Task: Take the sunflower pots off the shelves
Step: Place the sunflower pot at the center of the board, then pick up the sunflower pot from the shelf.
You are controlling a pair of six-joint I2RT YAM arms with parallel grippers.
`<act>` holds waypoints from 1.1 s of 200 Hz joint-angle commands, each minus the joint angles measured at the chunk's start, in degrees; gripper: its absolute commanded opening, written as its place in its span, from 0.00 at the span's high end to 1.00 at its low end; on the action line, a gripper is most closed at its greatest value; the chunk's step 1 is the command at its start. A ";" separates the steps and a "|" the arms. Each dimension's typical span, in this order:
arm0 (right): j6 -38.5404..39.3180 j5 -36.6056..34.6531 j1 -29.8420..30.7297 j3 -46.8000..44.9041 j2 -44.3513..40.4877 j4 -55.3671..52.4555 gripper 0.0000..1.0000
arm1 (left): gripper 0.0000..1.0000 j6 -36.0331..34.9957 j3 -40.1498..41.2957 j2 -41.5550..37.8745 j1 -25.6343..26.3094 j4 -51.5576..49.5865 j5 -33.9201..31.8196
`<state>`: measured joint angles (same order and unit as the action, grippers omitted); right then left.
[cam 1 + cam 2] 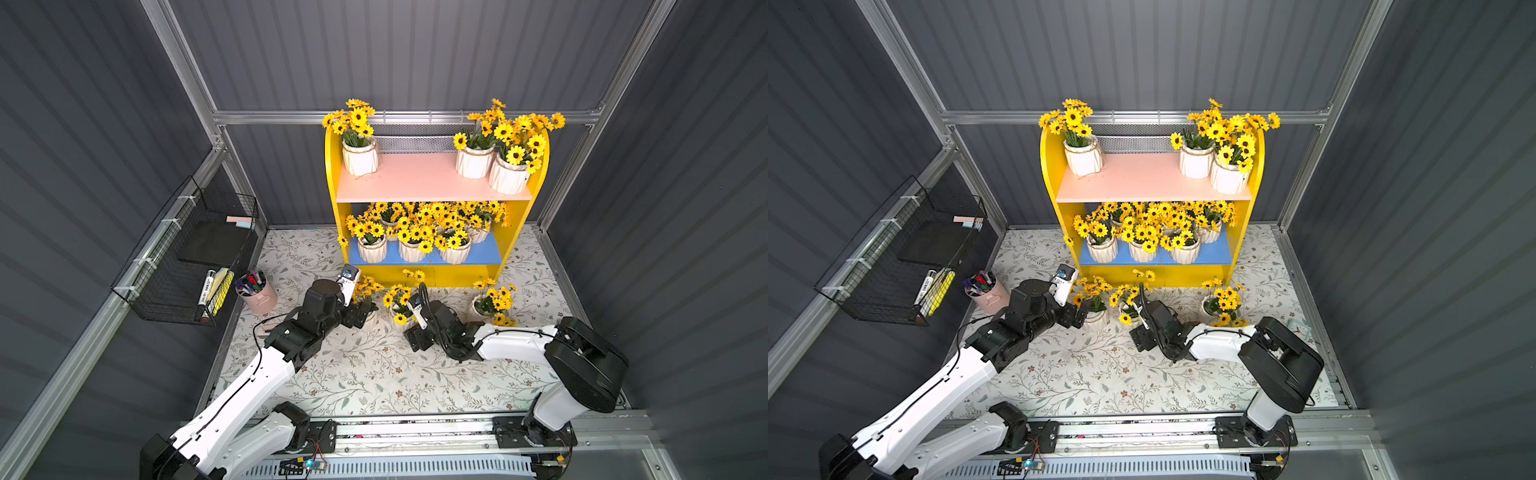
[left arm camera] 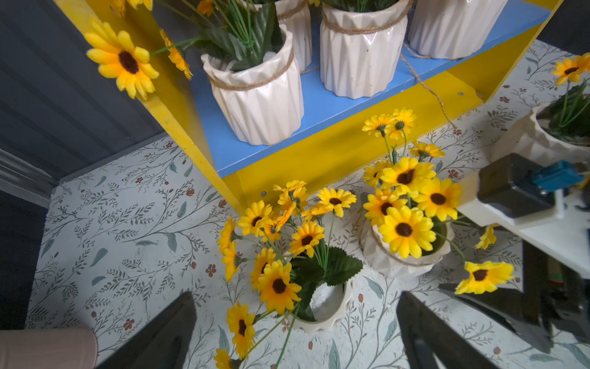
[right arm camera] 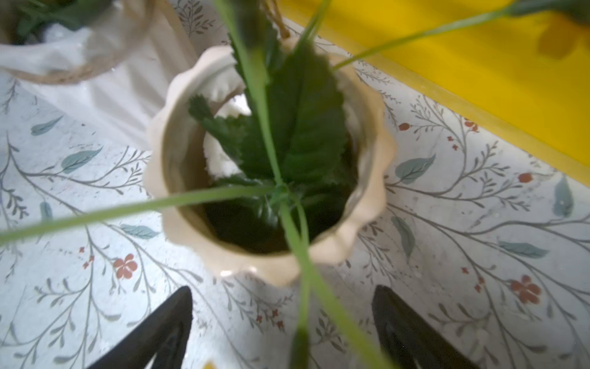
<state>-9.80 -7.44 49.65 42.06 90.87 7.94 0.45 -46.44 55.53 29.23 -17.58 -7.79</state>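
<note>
A: Checking the left tool point(image 2: 297, 298): spread wide, gripping nothing, parked low with the leftmost tabletop pot point(image 2: 329, 303) upright between the fingers, untouched.
B: Same story at the right tool point(image 3: 284, 290): jaws far apart, empty, looking straight down into the middle tabletop pot point(image 3: 271, 166), tips just short of the rim.
A: So three down on the tabletop point(image 2: 127, 255), counting the third pot point(image 1: 476, 311) off to the side. Where next?
B: Up to the shelves point(image 1: 332, 187), surely. Three upper pots point(image 1: 359, 160) on the pink upper board point(image 1: 415, 178), a crowded lower row point(image 1: 411, 251) on the blue lower board point(image 1: 486, 251).
A: Nearest pick?
B: Probably the end pot point(image 2: 258, 96) of that row: dead ahead of the left tool and a step higher, standing upright, so calls for a level reach with fingers either side of the ribbed wall. Sits closer to the left tool than the right one; leaves the far end for the right
</note>
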 commanded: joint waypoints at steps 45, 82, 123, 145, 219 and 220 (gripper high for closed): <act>-2.50 4.77 0.10 -5.94 -16.53 -14.81 0.01 | 0.00 -1.33 -18.43 5.03 0.47 -10.34 2.81; -3.28 4.79 0.29 -6.59 -25.25 -20.34 0.01 | 0.00 -6.53 -35.00 12.73 3.78 -18.33 1.65; -3.64 3.67 0.27 -7.23 -30.45 -20.11 0.01 | 0.01 -10.54 -58.25 25.39 6.19 -25.23 -1.67; -3.47 4.01 0.27 -7.10 -31.10 -19.38 0.01 | 0.01 -11.74 -71.81 33.19 6.19 -28.89 -4.15; -2.50 3.74 0.27 -6.55 -32.89 -18.57 0.01 | 0.01 -9.48 -103.56 51.97 4.96 -39.15 -11.42; -2.46 3.70 0.27 -6.51 -32.89 -18.57 0.01 | 0.01 -9.36 -103.49 51.92 4.87 -39.17 -11.26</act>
<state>-12.78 -3.18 49.67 35.66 59.35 -10.76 -9.69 -146.91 106.45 35.33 -51.68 -17.30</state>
